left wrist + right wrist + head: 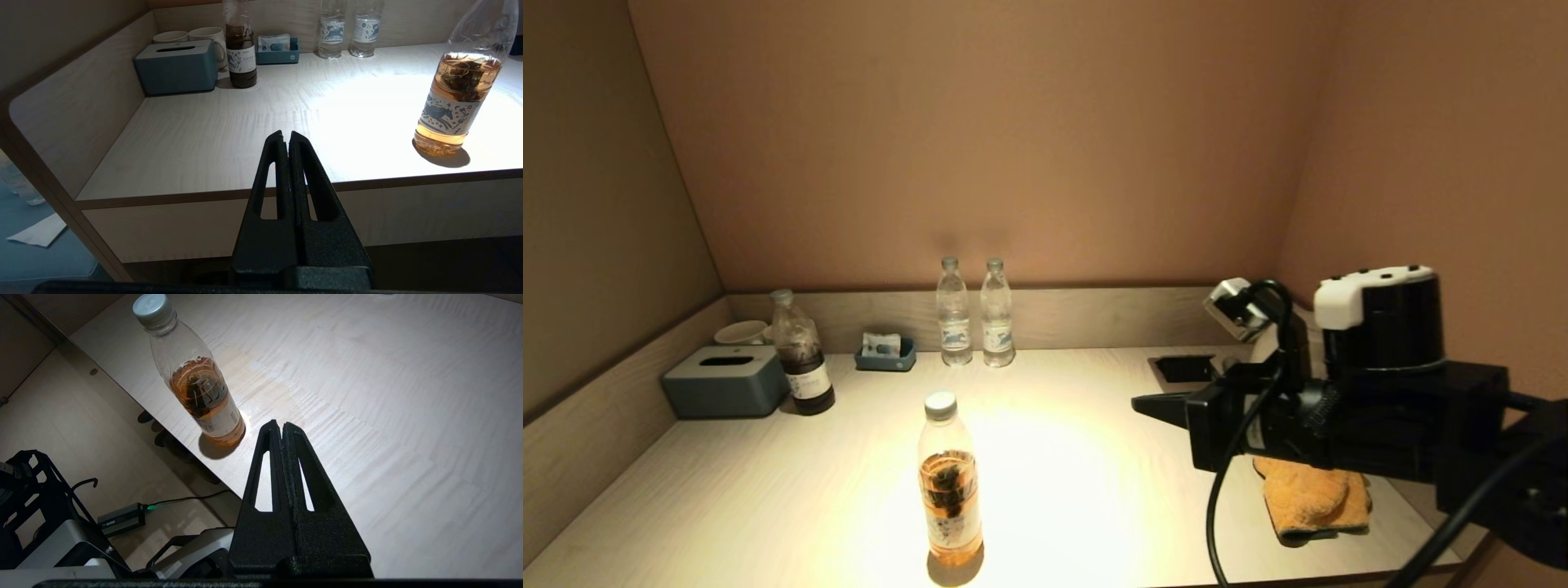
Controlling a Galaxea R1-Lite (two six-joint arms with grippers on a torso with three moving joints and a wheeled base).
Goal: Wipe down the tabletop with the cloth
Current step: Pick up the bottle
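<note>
An orange cloth lies crumpled on the light wood tabletop near the front right corner, partly hidden under my right arm. My right gripper hovers above the table, left of the cloth, pointing left; it is shut and empty. My left gripper is shut and empty, held in front of the table's front edge, out of the head view. The cloth does not show in either wrist view.
A bottle of amber tea stands near the front middle. At the back stand two water bottles, a dark bottle, a grey tissue box, cups, a small blue tray. A socket recess sits back right.
</note>
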